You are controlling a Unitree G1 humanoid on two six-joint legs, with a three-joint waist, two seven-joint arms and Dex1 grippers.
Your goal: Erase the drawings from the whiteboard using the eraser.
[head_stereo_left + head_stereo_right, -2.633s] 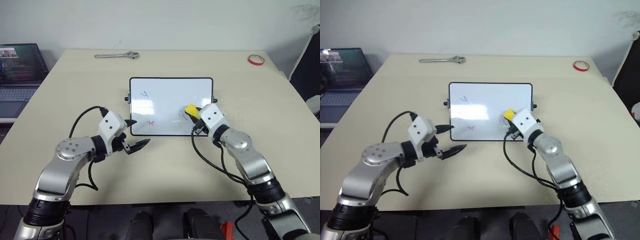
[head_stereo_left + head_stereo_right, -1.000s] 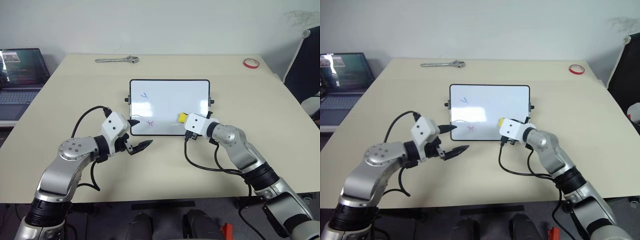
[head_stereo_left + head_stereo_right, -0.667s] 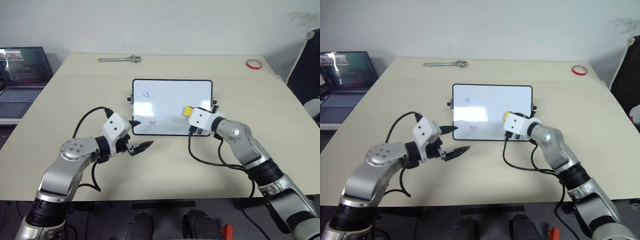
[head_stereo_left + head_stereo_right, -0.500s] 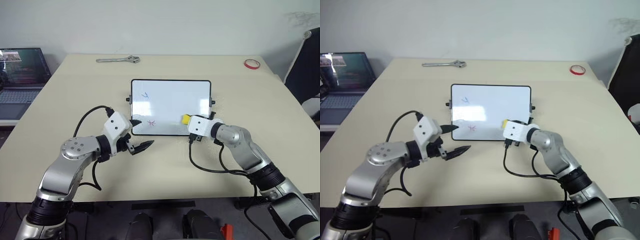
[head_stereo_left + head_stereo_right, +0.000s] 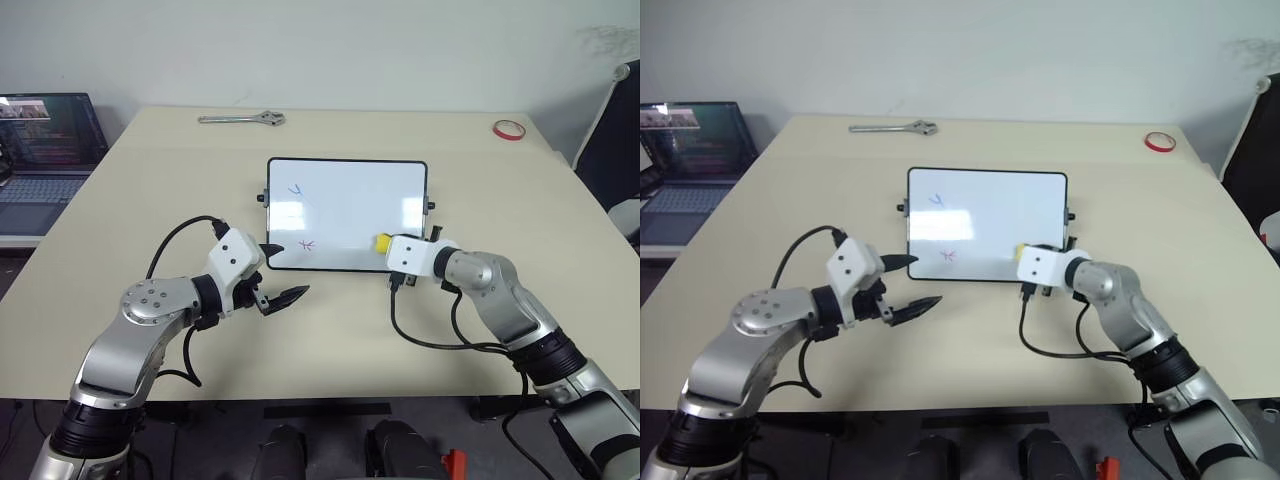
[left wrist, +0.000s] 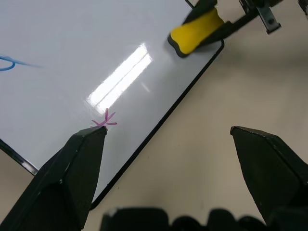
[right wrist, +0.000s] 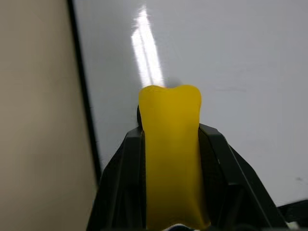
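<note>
The right hand (image 7: 171,144) pinches the eraser (image 7: 171,159), long axis pointing onto the whiteboard (image 5: 350,190).

A beige table (image 5: 330,330) stands against a plain white wall (image 5: 330,50). An open laptop (image 5: 40,150) sits left; perhaps a dark chair (image 5: 612,130) at right.

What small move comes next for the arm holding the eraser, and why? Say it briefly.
Probably slide the right tool leftward across the whiteboard toward the red star mark. The eraser is clamped in that tool over the board's near right corner, where the surface looks clean, while the red mark and a blue scribble remain on the left half.
</note>
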